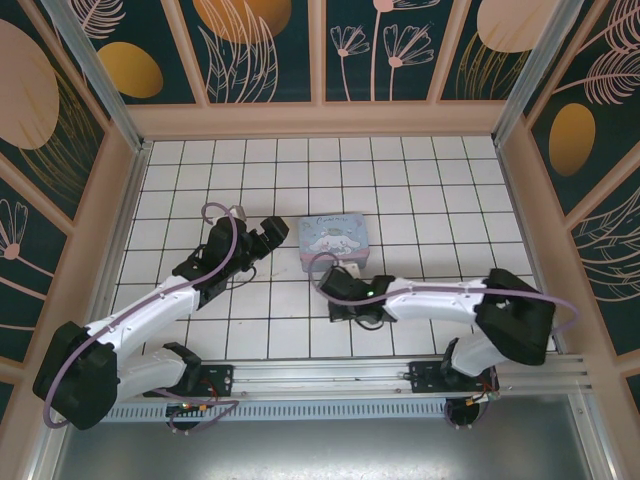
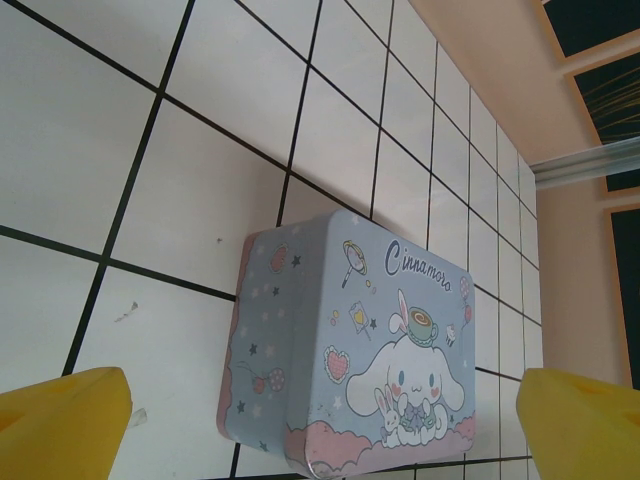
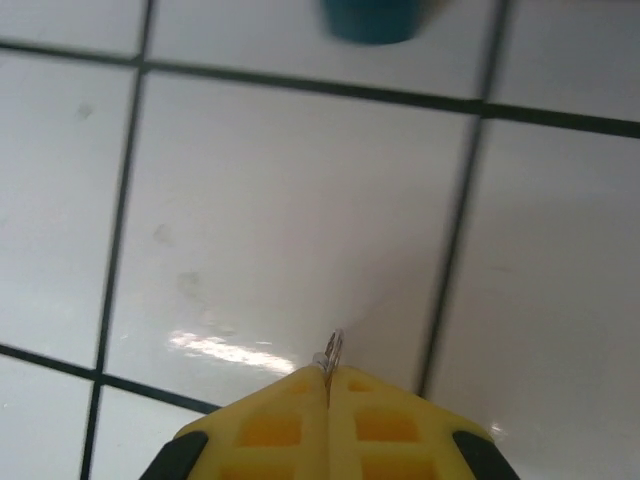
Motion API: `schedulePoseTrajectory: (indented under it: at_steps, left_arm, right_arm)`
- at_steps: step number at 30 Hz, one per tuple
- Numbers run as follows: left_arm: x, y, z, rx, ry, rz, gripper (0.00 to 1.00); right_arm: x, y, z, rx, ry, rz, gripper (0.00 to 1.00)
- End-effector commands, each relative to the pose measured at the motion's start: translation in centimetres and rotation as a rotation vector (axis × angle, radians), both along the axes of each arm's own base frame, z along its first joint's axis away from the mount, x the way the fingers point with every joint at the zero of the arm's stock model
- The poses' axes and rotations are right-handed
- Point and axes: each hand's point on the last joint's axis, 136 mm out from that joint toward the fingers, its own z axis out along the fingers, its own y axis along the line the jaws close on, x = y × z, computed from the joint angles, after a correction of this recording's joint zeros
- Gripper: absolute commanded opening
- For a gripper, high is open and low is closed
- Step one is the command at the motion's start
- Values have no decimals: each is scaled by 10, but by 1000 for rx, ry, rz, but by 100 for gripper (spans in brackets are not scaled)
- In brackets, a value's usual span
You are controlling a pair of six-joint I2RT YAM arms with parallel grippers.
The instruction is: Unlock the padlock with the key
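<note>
At the near edge, both arm bases sit on a metal rail (image 1: 330, 375) in front of the white tiled table (image 1: 420, 190). From the near right, the right arm reaches leftward and low over the tiles, so the right gripper (image 1: 331, 284) lies near the table's middle, just on the near side of the tin (image 1: 335, 240). In the right wrist view the right gripper (image 3: 328, 375) has its yellow pads pressed together with no gap. They pinch the key (image 3: 332, 352), and a thin silvery sliver of it pokes out from the tips (whether it touches the tile I cannot tell). Ahead of those tips, past a dark grout line, the padlock (image 3: 372, 20) shows as a blurred blue body cut off by the top edge of the view. It is apart from the key and resting on the tiles.

Farther in and to the left, the left gripper (image 1: 267, 236) hangs just left of the tin, angled toward it. In its wrist view the left gripper (image 2: 322, 400) is spread wide, one yellow finger (image 2: 60, 430) at each lower corner, and holds nothing. Between them lies the pale blue tin (image 2: 370, 350), lid up, printed with a long-eared cartoon character. Beyond it, bare tiles run to the far wall.
</note>
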Motion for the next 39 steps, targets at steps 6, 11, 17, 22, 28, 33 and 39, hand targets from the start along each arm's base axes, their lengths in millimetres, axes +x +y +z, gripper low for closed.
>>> schedulePoseTrajectory:
  at_steps: [6, 11, 17, 22, 28, 33, 39]
  left_arm:
    - [3, -2, 4, -11, -12, -3, 99]
    - [5, -6, 1, -23, -1, -11, 99]
    - [6, -8, 0, -25, 4, -14, 99]
    - [6, -6, -1, -19, 8, -10, 99]
    - [8, -8, -3, -22, 14, -13, 99]
    - [9, -9, -4, -22, 16, -14, 99]
    - [8, -9, -5, -20, 17, -14, 99]
  right_arm:
    - [0, -56, 4, 136, 26, -241, 47]
    - [-2, -60, 17, 178, 13, -257, 53]
    - [-5, -48, 16, 188, 46, -225, 56]
    - [-13, -39, 9, 179, 74, -188, 58]
    - [-20, -29, -1, 181, 108, -162, 58]
    - [-19, -23, -5, 182, 114, -152, 58]
    - [-12, -18, -9, 153, 103, -141, 58]
